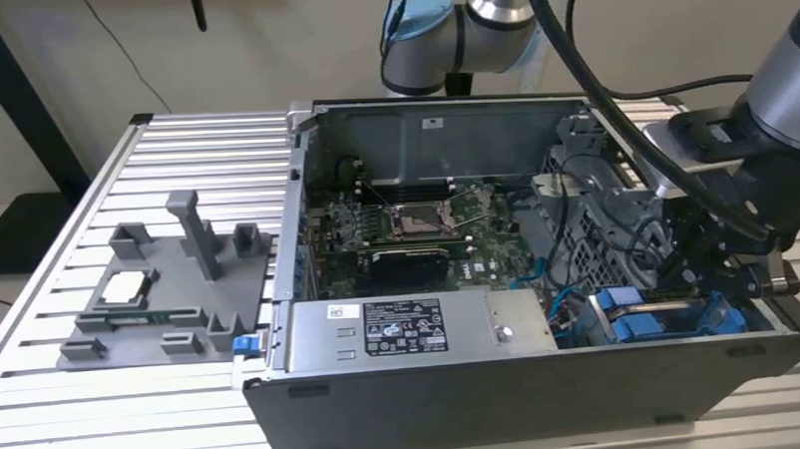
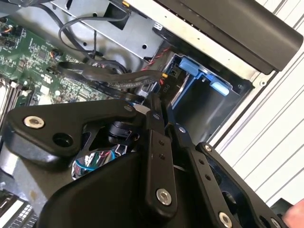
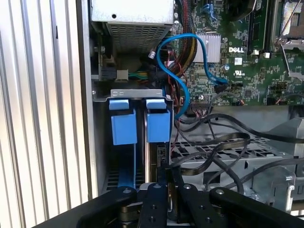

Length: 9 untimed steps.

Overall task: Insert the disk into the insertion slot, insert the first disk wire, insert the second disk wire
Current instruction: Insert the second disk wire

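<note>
Inside the drive bay [image 3: 102,142], gripper [image 3: 166,183] pinched on a black cable [image 2: 118,78].

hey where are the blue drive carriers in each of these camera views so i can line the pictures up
Exterior view: the blue drive carriers sit in the open computer case, toward the exterior view's right, beside the power-supply box.
First wrist view: the blue carriers stand side by side in the drive bay, just beyond the end effector.
Second wrist view: their blue tabs show at the bay's edge.
Shared landmark: the green motherboard.
</note>
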{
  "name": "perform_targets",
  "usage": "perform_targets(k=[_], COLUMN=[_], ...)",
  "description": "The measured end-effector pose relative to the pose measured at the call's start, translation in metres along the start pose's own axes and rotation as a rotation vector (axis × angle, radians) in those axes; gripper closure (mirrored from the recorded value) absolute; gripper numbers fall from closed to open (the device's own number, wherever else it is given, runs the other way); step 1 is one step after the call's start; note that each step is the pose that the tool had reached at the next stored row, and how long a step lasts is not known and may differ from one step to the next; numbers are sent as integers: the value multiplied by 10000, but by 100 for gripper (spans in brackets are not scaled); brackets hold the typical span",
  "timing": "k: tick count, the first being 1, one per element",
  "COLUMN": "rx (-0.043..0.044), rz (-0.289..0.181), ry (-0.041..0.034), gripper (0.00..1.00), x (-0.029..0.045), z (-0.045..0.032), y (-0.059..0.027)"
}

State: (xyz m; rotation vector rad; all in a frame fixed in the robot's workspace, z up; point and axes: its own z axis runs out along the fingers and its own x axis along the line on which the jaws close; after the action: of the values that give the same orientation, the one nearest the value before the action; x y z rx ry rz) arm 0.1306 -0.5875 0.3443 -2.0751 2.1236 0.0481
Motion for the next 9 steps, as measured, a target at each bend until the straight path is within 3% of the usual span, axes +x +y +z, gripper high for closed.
perform_targets(k=[9], rx=[7], rz=[5], ry=[-52], gripper=[84], x=[6], z=[37], y=[3])
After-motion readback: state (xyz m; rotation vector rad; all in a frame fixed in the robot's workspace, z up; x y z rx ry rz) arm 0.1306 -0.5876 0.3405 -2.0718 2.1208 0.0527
